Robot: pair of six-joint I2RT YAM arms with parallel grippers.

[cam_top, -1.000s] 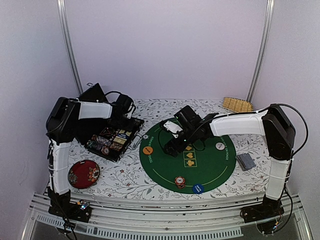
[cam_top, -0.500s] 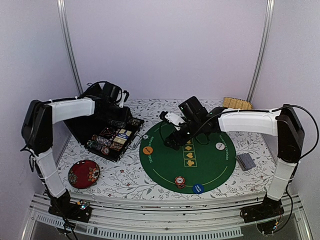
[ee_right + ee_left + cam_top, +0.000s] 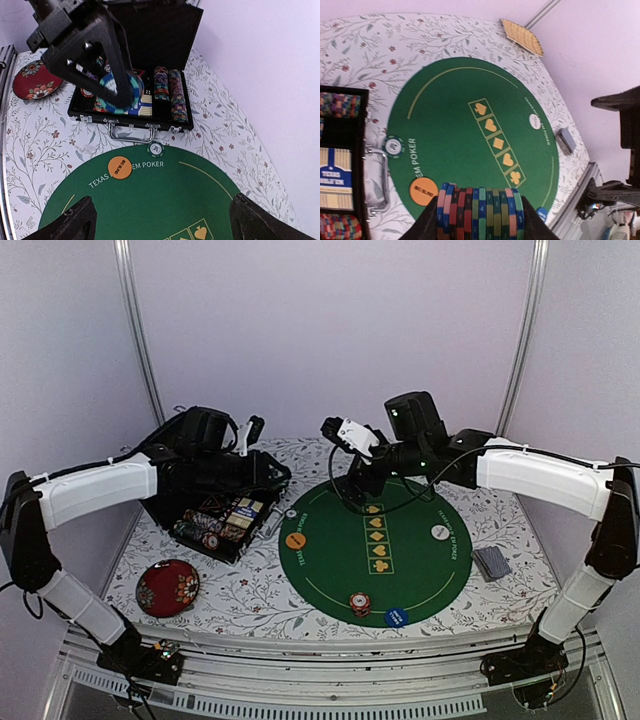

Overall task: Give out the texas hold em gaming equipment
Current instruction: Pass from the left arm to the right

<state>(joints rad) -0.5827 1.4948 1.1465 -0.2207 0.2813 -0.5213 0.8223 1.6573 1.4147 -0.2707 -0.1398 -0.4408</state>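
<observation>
My left gripper (image 3: 272, 477) is shut on a row of striped poker chips (image 3: 480, 212), held in the air over the near edge of the open black chip case (image 3: 215, 515); the stack also shows in the right wrist view (image 3: 120, 92). My right gripper (image 3: 162, 225) is open wide and empty, above the left part of the round green mat (image 3: 400, 570). On the mat lie an orange disc (image 3: 295, 540), a white disc (image 3: 439, 532), a blue disc (image 3: 395, 617), a red chip stack (image 3: 360, 603) and a single green chip (image 3: 156, 149). A deck of cards (image 3: 491, 562) lies right of the mat.
The case holds more chip rows (image 3: 177, 95) and a card box. A dark red floral dish (image 3: 167, 587) sits at the front left. A tan woven piece (image 3: 474, 449) lies at the back right. The table's walls close in behind and on both sides.
My left gripper rose from the case out over its near edge toward the mat, with chips in it. My right gripper rose almost straight up above the mat.
</observation>
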